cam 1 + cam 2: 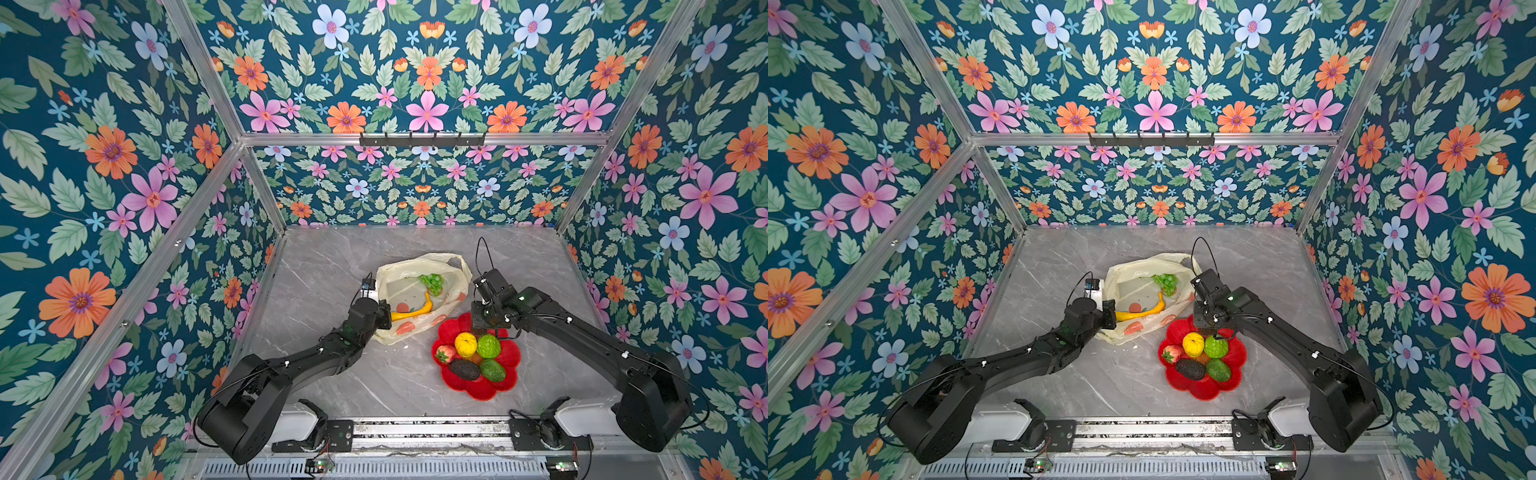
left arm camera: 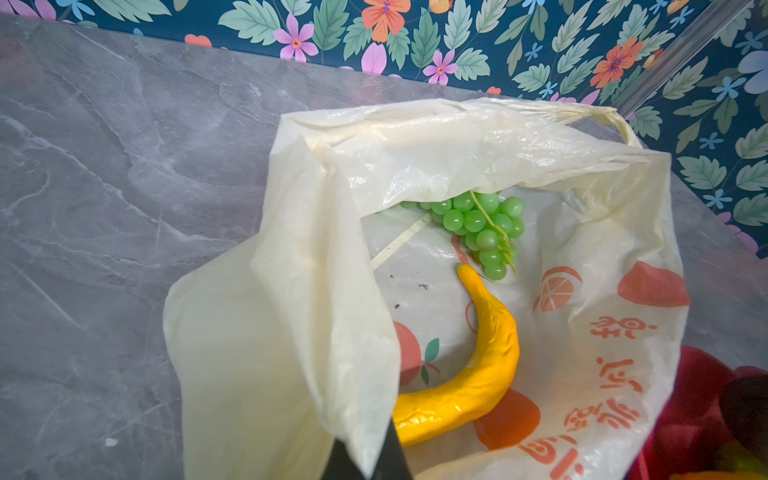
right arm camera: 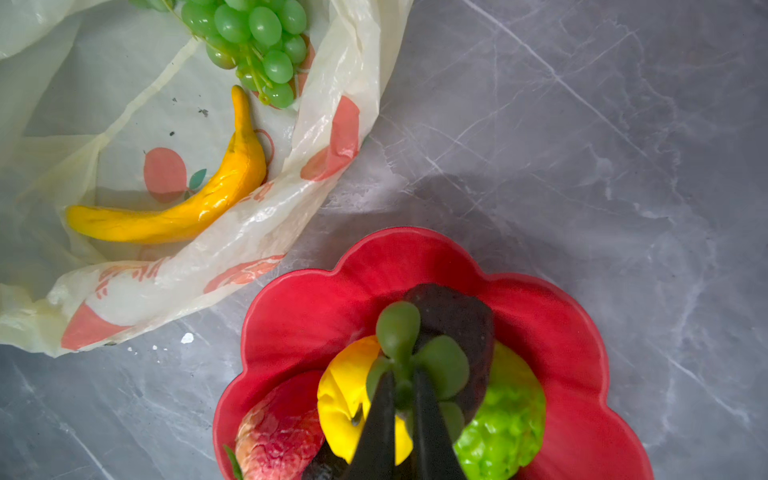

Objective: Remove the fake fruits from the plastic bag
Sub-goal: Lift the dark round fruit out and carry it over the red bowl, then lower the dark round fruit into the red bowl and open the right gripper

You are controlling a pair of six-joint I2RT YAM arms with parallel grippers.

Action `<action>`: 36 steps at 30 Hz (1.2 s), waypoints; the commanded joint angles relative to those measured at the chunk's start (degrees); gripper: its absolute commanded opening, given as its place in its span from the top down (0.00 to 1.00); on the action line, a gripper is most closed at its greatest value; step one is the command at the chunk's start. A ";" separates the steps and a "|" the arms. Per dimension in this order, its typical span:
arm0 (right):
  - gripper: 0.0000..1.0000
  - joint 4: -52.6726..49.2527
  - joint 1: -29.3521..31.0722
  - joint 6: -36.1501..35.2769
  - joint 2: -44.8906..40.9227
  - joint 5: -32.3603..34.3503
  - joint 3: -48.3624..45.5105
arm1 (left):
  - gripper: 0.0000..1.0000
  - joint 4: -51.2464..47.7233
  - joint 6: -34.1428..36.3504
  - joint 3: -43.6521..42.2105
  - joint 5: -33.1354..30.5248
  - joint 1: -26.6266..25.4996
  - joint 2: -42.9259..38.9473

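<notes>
**Banana and one grape bunch in the bag, five fruits on the plate**

Banana [image 2: 498, 353] — one, glossy yellow, crescent-shaped — lies inside the plastic bag [image 1: 395, 270]. Its long axis runs from the back of the table [image 1: 332, 270] toward the left arm. The thin stem tip points at the grape bunch [image 2: 478, 224], and the thick end lies just beside the left gripper [image 2: 368, 457]. That single bunch, translucent green beads on a thin stem, sits deeper in the bag, nearly touching the tip.

The bag is thin, crinkly, pale-yellow film with orange-red fruit prints, slumped on the grey marbled table with its mouth gaping upward. The left gripper's jaws are pinched tight on a fold of its near rim.

The right gripper [image 3: 403, 386] is closed on the green leafy top of a dark, brownish-purple fruit over the red plate [image 3: 561, 332], which is scalloped like a flower and sits just beside the bag. On the plate are:
- one strawberry [image 1: 444, 353]
- one lemon [image 1: 465, 344]
- one round bumpy green fruit [image 1: 489, 346]
- one oval green fruit [image 1: 493, 370]
- one dark, rough avocado [image 1: 464, 369]
</notes>
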 commanded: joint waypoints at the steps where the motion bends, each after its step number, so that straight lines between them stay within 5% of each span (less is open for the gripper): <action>1: 0.95 1.92 0.08 -0.12 0.61 -0.48 -0.58 | 0.98 0.11 0.33 0.27 -0.38 0.08 -0.25; 21: 0.96 6.10 0.01 1.44 4.58 -1.13 -3.22 | 0.98 0.11 0.35 0.35 -0.31 0.04 -0.19; 36: 0.77 5.06 0.08 1.31 4.43 -0.50 -1.88 | 0.98 0.02 0.50 0.52 -0.28 0.04 0.04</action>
